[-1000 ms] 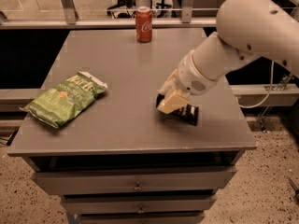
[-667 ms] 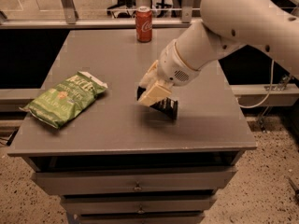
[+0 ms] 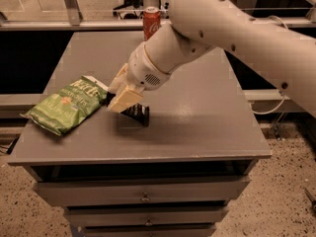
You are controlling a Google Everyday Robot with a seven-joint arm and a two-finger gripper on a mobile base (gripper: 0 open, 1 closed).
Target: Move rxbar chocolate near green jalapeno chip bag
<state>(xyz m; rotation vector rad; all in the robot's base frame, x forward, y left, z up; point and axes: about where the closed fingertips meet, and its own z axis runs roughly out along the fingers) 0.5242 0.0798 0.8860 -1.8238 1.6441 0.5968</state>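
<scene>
The green jalapeno chip bag point(image 3: 65, 105) lies flat on the left part of the grey table point(image 3: 197, 117). My gripper point(image 3: 123, 102) hangs over the table's middle-left, just right of the bag's upper corner. Its cream fingers point(image 3: 126, 97) are shut on the rxbar chocolate point(image 3: 137, 114), a small dark bar that sticks out below and to the right of them. The bar is just above the tabletop or touching it; I cannot tell which. My white arm reaches in from the upper right.
A red soda can point(image 3: 151, 21) stands upright at the table's far edge, behind my arm. Drawers run below the table's front edge point(image 3: 143, 157). A metal rail and glass lie behind the table.
My gripper has carried the rxbar chocolate leftward across the table, from the right side to a spot beside the chip bag. The bag and the can have not moved.
</scene>
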